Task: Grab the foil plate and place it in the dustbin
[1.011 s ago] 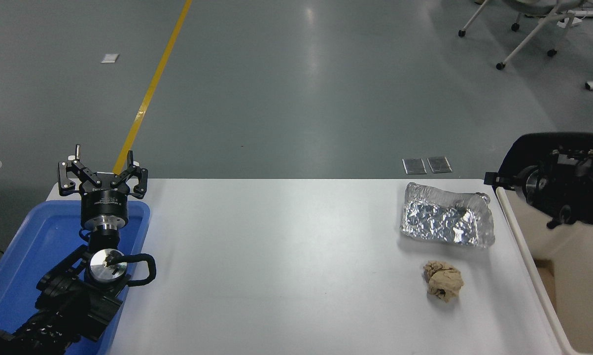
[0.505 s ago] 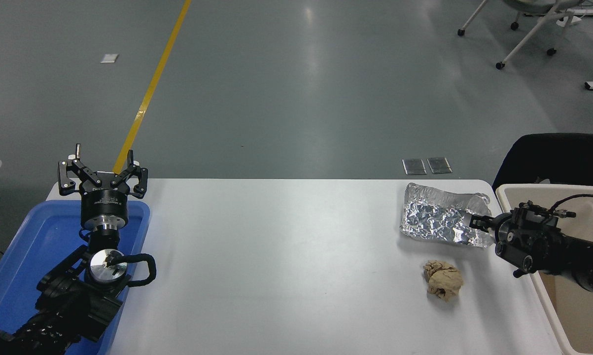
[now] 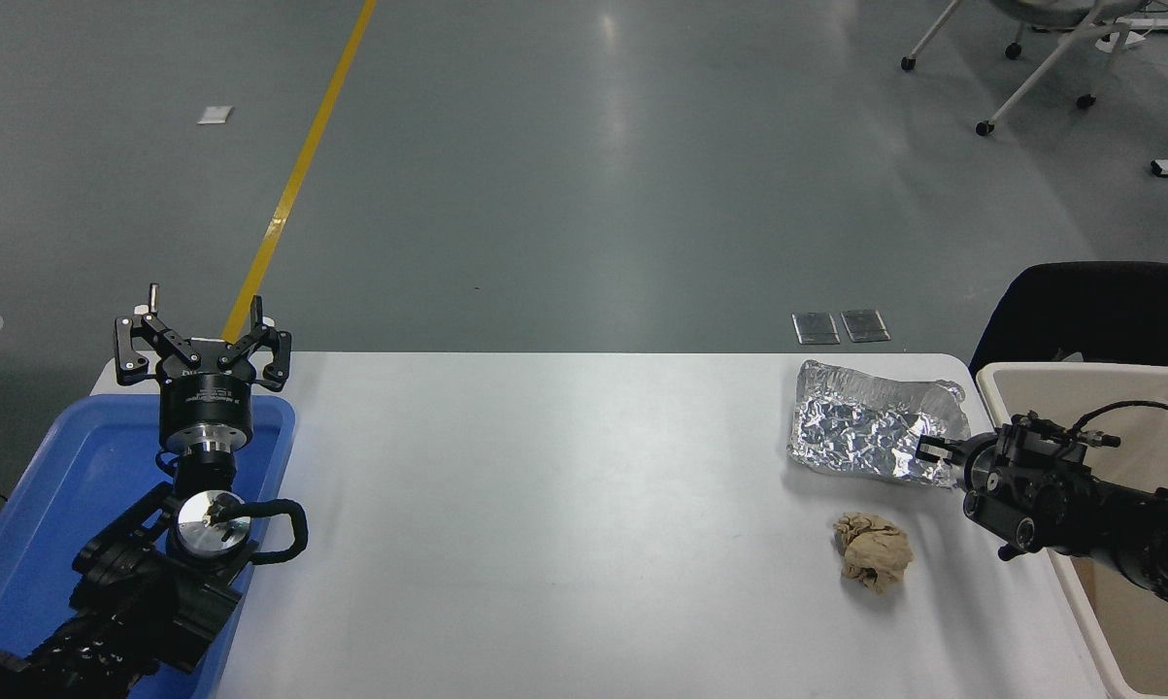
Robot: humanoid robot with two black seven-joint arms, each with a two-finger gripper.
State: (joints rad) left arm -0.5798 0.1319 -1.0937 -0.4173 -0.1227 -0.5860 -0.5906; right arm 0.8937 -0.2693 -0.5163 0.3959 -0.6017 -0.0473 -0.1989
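- The left arm [image 3: 117,592] comes in from the near left corner of the table and points away from the camera.
- Its wrist stands nearly upright, with a round metal disc on the joint below it.
- The left gripper [image 3: 202,340] sits by the far left corner, and its fingers [image 3: 137,342] are spread wide apart with nothing between them.
- The right arm [image 3: 1117,515] enters from the right edge, low over the table, and reaches to the left.
- A thin black cable loops over its wrist.
- The right gripper [image 3: 933,449] points left near the far right corner; whether its jaws are apart or together is not clear.
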